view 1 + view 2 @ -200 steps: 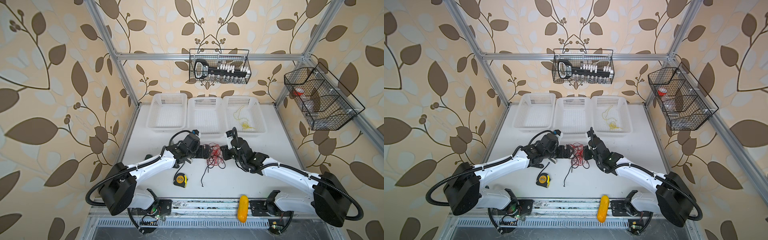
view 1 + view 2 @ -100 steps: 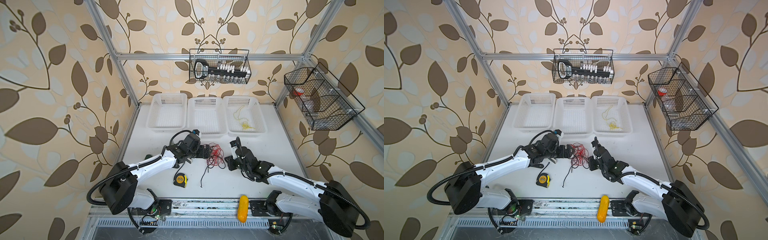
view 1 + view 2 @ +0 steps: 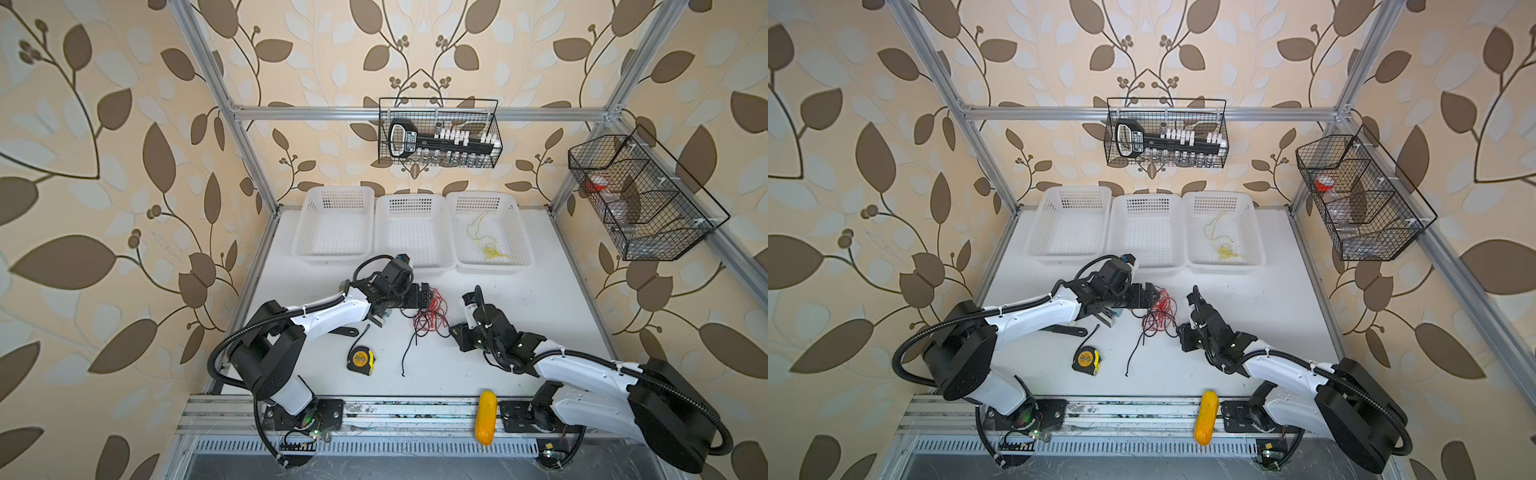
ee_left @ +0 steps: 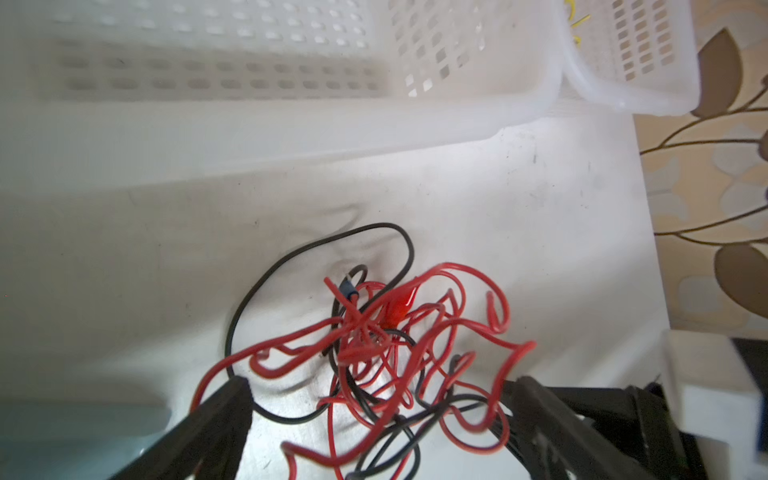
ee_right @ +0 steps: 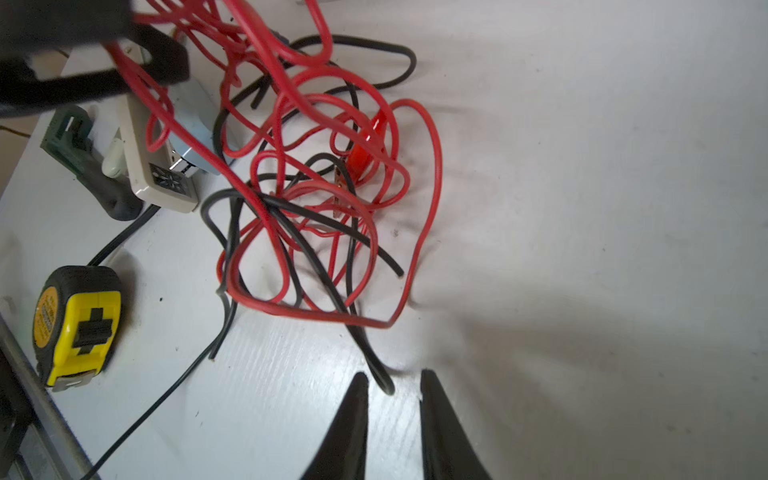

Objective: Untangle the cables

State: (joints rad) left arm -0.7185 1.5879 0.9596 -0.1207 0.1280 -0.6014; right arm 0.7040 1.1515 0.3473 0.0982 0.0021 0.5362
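The label on the tape measure is too blurred to read. The right pincer, narrowly spread, has a black cable end lying loose between its tips. The red-and-black cables lie tangled in the middle of the bench, with open room toward its right edge, and the left pincer is spread wide around them. A yellow cable lies in the far basket.

tape measure, yellow corn cob, three white baskets behind
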